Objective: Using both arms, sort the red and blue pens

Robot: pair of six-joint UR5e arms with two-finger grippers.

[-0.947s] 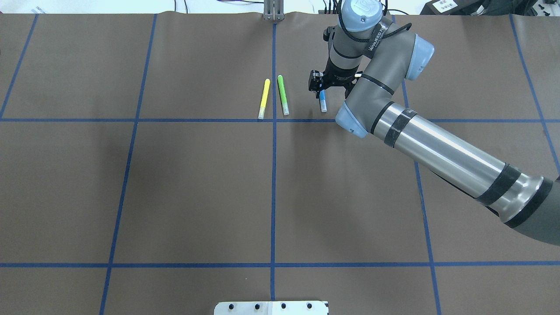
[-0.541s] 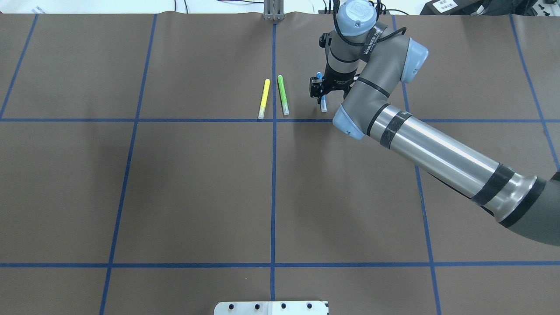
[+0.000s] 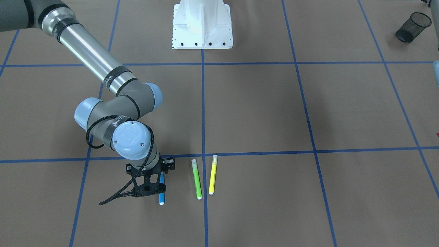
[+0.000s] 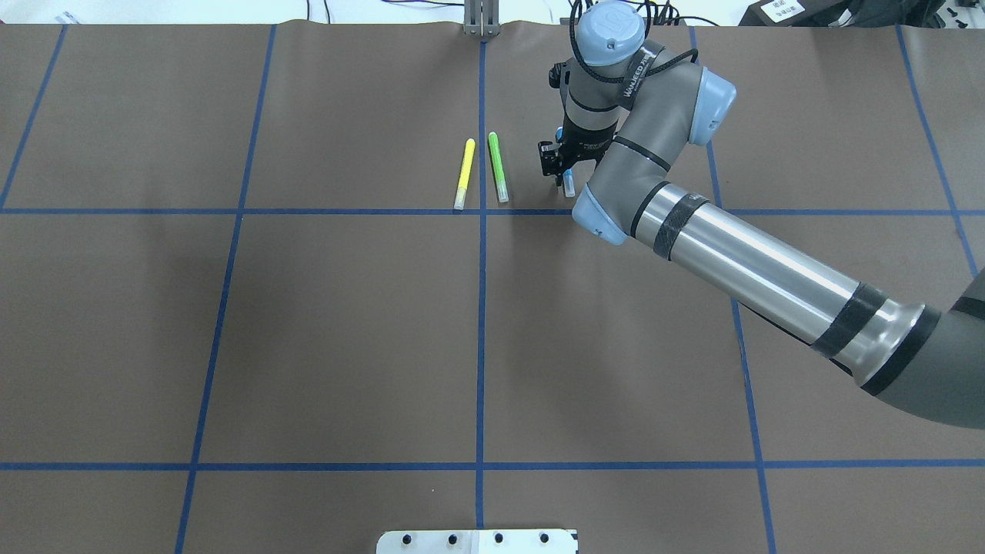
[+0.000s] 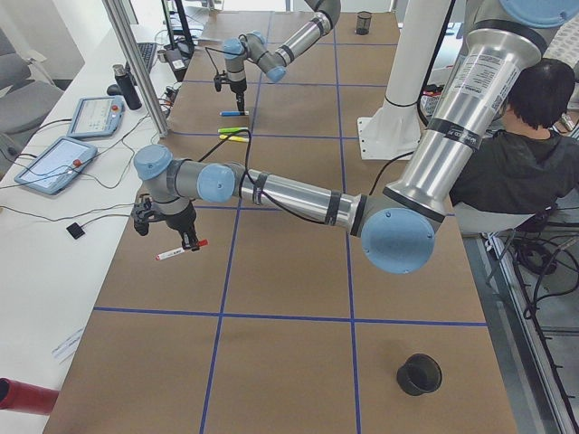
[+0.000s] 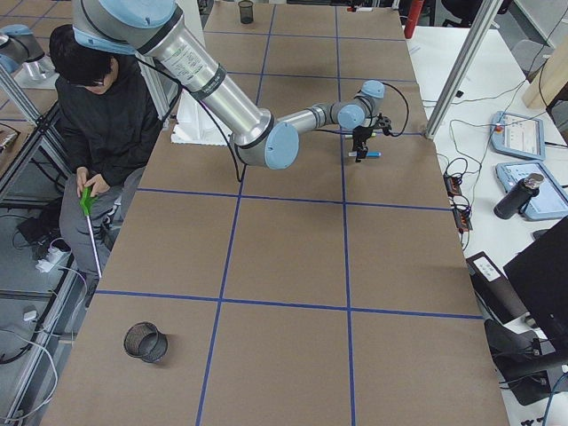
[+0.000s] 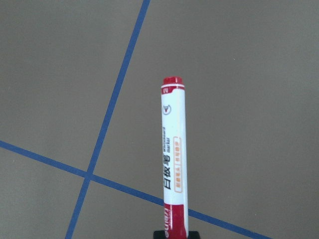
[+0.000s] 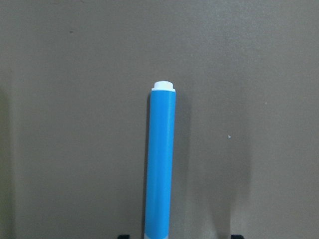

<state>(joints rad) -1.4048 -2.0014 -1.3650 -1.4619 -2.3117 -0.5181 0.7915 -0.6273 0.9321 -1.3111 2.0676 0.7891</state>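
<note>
Right pincer point(image 4: 565, 163) has slid over the blue pen point(image 3: 161, 192) — fingers spread (left pincer point(image 5: 188, 242) pinches the red pen point(image 7: 173, 159)).

The table point(image 4: 346, 323) is brown, gridded with blue tape lines. The red pen point(image 7: 173, 159) has a white barrel printed in orange and black, with a red cap and end. The blue pen point(image 8: 160, 159) is bright blue, white-tipped. The right arm point(image 4: 754, 265) and left arm point(image 5: 289, 192) are silver-grey with pale blue caps and black bands.
</note>
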